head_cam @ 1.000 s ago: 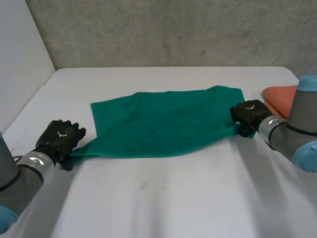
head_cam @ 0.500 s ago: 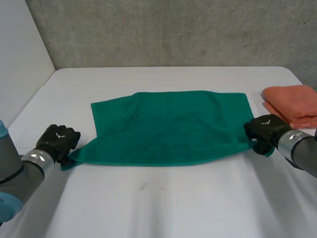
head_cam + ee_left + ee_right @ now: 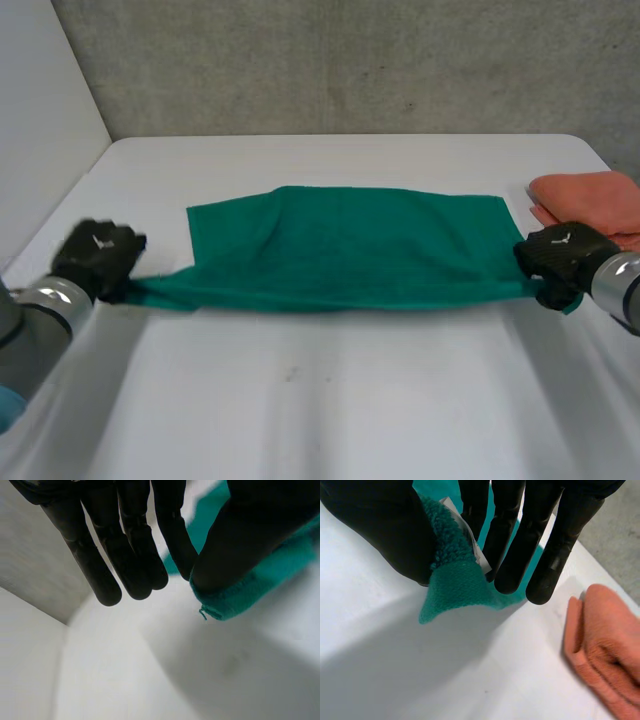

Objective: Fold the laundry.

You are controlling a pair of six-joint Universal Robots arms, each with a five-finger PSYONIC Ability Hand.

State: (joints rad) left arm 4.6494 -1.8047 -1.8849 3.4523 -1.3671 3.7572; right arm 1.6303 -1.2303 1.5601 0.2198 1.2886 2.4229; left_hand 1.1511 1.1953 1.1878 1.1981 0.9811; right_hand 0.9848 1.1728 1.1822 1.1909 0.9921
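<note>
A green towel (image 3: pixel 340 245) is stretched taut between my two hands, its near edge lifted off the white table (image 3: pixel 330 400) and its far edge resting on it. My left hand (image 3: pixel 95 255) pinches the near left corner (image 3: pixel 235 600) between thumb and fingers. At the opposite end, my right hand (image 3: pixel 560 255) is shut on the near right corner (image 3: pixel 457 580), where a white label (image 3: pixel 470 540) sticks out between thumb and fingers.
A folded orange towel (image 3: pixel 590 195) lies at the table's right edge, just behind my right hand, and appears beside its fingers (image 3: pixel 605 645) in the right wrist view. A grey wall runs behind the table, a white panel along its left.
Both hands moved outward and up, pulling the towel taut and lifting its near edge. The left hand's fingers closed on its corner.
</note>
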